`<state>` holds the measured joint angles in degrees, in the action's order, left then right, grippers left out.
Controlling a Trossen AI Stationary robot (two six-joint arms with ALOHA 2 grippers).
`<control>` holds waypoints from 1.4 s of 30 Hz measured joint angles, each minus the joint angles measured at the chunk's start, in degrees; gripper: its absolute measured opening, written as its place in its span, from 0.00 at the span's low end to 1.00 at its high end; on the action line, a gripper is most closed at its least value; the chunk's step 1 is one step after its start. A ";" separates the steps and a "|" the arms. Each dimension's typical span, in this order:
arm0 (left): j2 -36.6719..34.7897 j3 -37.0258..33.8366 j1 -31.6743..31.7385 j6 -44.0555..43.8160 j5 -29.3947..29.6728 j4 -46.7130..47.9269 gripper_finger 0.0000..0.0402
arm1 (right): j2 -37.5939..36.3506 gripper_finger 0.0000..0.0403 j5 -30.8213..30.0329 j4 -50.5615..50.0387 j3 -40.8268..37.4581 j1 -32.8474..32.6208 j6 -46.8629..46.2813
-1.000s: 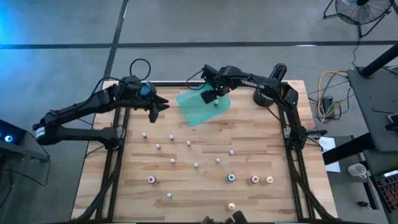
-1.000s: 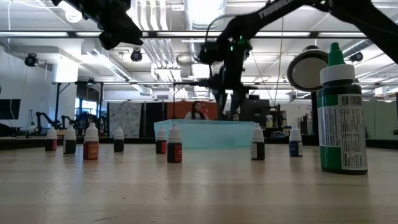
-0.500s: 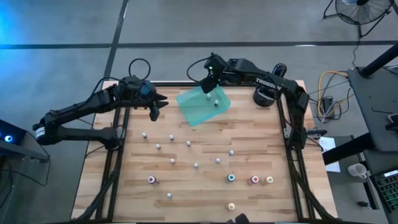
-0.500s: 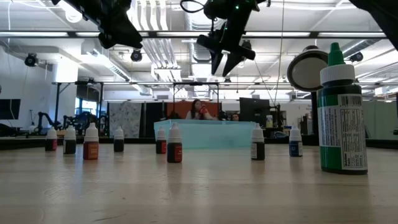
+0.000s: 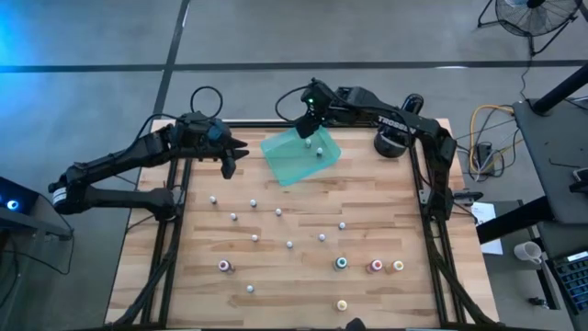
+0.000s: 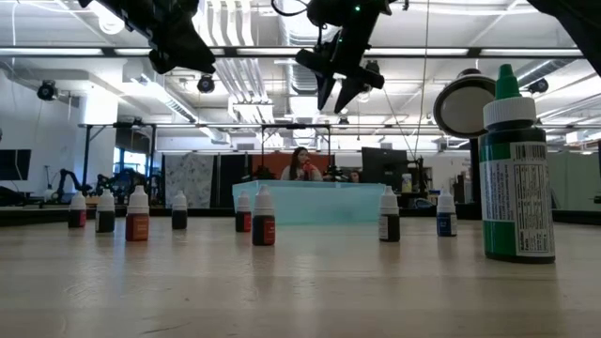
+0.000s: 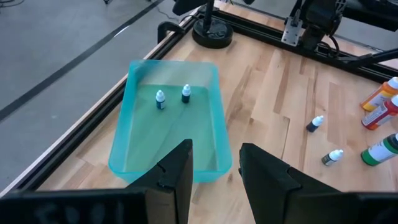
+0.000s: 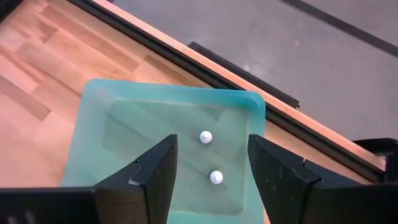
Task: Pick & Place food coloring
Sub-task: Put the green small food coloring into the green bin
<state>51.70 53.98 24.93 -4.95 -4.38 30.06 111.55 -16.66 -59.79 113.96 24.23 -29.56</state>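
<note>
While label print stays unreadable, right gripper jaws wide above tray, left gripper jaws narrow, empty.

Right pincer raised, fingers apart, empty; left pincer raised, fingers parted, empty.

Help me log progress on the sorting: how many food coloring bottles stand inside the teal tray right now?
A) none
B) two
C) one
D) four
B: the right wrist view looks down into the teal tray and shows two white-capped bottles, one beside the other; the left wrist view shows the same pair standing in it.
</note>
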 joint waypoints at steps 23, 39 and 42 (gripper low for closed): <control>0.00 0.00 0.00 0.00 -0.02 0.00 0.26 | -0.44 0.47 0.20 -0.05 -0.03 -3.11 -0.13; 0.00 0.00 0.00 0.00 -0.02 0.02 0.26 | -0.57 0.47 0.38 -3.50 -0.07 -11.82 -0.13; 0.00 0.00 0.00 -0.01 -0.04 0.00 0.26 | -0.57 0.47 0.36 -4.58 -0.07 -13.49 -0.23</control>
<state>51.70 53.98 24.93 -4.96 -4.43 30.06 110.98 -16.29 -64.37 113.89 10.74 -29.79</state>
